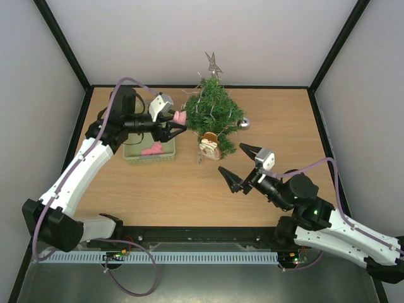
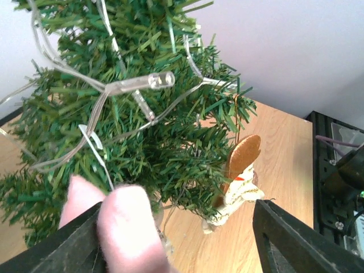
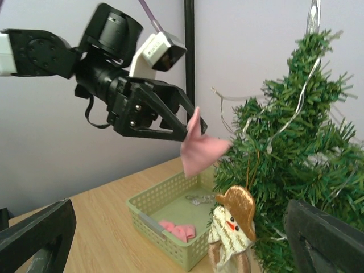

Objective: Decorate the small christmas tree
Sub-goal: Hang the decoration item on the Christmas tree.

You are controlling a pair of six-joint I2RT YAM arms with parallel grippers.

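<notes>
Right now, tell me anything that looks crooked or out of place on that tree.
The star on the tree top leans to one side. The pink ornament sits only at the branch tips, against one finger of the open left end effector, not clearly hung. Nothing looks spilled or broken.

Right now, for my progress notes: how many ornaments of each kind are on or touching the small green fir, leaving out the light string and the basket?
Silver glitter star topper: 1
Small silver ball: 1
Cream figure with a gold hat: 1
Pink soft ornament: 1
Total on or touching the small christmas tree: 4
</notes>
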